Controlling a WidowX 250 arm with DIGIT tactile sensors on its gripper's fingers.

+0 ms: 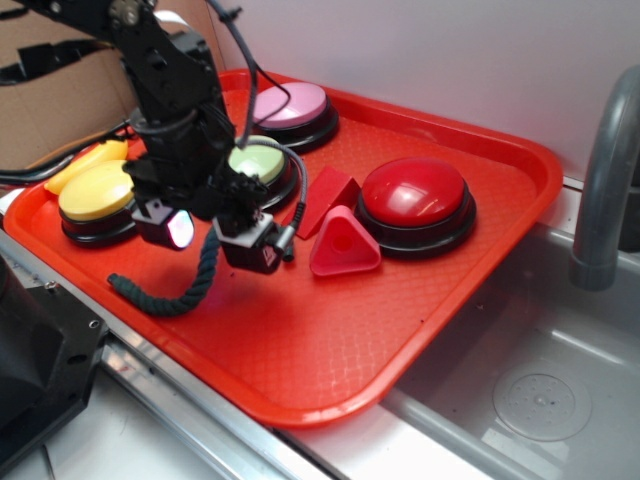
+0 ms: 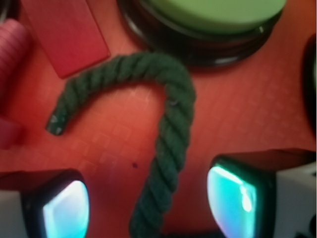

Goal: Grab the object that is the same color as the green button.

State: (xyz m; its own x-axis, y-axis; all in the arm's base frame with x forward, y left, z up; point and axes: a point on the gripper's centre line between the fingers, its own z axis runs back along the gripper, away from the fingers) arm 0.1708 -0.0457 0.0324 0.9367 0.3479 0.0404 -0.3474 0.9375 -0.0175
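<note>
The dark green twisted rope piece (image 1: pixel 170 300) lies curved on the red tray (image 1: pixel 330 340), in front of the pale green dome button (image 1: pixel 255 160). My gripper (image 1: pixel 212 240) is low over the rope's right part. In the wrist view the rope (image 2: pixel 173 124) bends like a hook, and its straight run passes between my two fingers. The glowing pads (image 2: pixel 230 198) stand apart on either side and do not touch it. The gripper (image 2: pixel 148 208) is open. The green button (image 2: pixel 218 12) is just beyond the rope's bend.
On the tray are a yellow button (image 1: pixel 95 195), a pink button (image 1: pixel 290 105), a large red button (image 1: pixel 415 195), a red wedge (image 1: pixel 330 190) and a red triangle piece (image 1: pixel 343 245). A metal sink (image 1: pixel 540 400) with a faucet (image 1: pixel 600 180) lies to the right.
</note>
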